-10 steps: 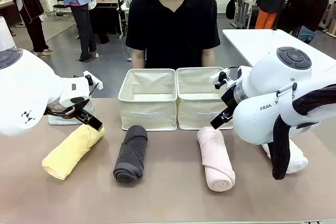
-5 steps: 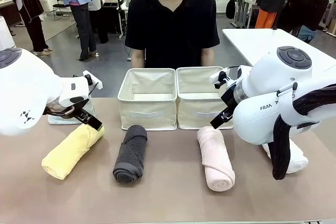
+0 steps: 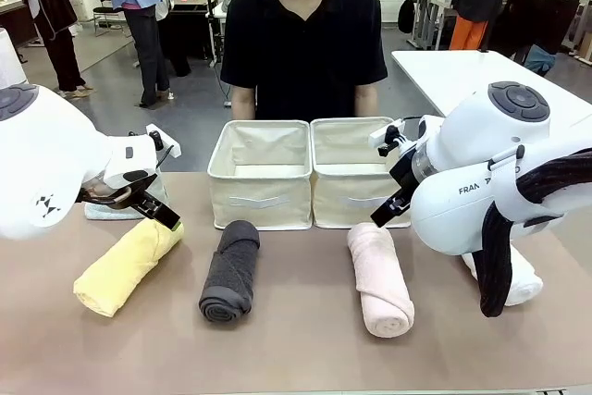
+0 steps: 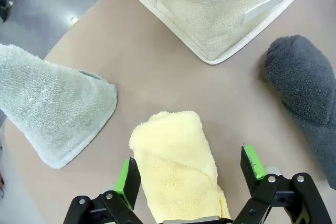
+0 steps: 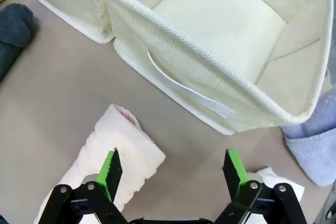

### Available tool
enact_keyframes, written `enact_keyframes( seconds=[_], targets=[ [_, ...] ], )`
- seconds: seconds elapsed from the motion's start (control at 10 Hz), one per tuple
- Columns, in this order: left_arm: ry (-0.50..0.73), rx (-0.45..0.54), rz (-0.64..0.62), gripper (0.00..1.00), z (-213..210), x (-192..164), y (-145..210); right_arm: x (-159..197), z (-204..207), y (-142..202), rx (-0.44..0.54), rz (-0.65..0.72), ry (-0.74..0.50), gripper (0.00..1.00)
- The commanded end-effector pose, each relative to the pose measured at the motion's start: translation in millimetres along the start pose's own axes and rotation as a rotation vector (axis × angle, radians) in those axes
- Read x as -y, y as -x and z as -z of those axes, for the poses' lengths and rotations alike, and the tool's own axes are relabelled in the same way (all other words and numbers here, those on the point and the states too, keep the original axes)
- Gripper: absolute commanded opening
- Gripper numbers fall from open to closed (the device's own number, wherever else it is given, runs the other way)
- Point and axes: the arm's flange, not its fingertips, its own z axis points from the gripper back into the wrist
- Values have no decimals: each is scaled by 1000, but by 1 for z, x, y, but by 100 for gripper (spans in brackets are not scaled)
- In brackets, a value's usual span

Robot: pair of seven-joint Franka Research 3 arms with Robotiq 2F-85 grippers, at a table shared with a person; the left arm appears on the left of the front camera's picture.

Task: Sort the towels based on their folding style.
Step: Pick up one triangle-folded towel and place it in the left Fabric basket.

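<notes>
Four rolled towels lie in a row on the table: yellow (image 3: 125, 265), dark grey (image 3: 231, 270), pink (image 3: 379, 279), and white (image 3: 520, 282), which is partly behind my right arm. My left gripper (image 3: 159, 213) hangs open over the far end of the yellow towel (image 4: 176, 166), its green pads either side and not touching. A folded light teal towel (image 4: 52, 108) lies just beyond it. My right gripper (image 5: 173, 174) is open above the far end of the pink towel (image 5: 115, 161). A folded periwinkle towel (image 5: 315, 140) lies beside the right bin.
Two empty cream fabric bins (image 3: 261, 173) (image 3: 351, 173) stand side by side at the table's middle, in front of a seated person in a black shirt. The right bin (image 5: 220, 40) is close ahead of my right gripper. The bare tabletop (image 3: 296, 349) stretches along the near edge.
</notes>
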Motion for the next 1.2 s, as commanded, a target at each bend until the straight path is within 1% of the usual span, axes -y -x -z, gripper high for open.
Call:
enact_keyframes(
  seconds=[0.0, 0.2, 0.3, 0.4, 0.5, 0.6, 0.8, 0.9, 1.0, 1.1],
  targets=[
    [0, 0, 0, 100, 0, 0, 0, 0, 0, 0, 0, 0, 0, 100],
    [0, 0, 0, 100, 0, 0, 0, 0, 0, 0, 0, 0, 0, 100],
    [1, -2, 41, 100, -44, 1, -20, -5, -48, -16, -7, -25, 35, 100],
    [-1, -2, 68, 100, -82, 0, -32, -4, -87, -28, -18, -16, 22, 100],
    [-1, -56, 111, 100, -116, -6, -49, 3, -120, -42, -52, 25, 24, 100],
    [7, -76, 121, 100, -151, -10, -63, 8, -155, -54, -78, 47, 35, 100],
    [-23, -92, 139, 100, -216, -10, -89, 7, -231, -82, -100, 52, 63, 100],
    [-37, -91, 136, 100, -237, -8, -96, 7, -258, -92, -93, 67, 83, 100],
    [-31, -87, 130, 100, -252, -7, -100, 7, -276, -96, -106, 67, 90, 100],
    [-57, -81, 106, 100, -265, -7, -100, 3, -283, -97, -104, 60, 95, 100]
  ],
)
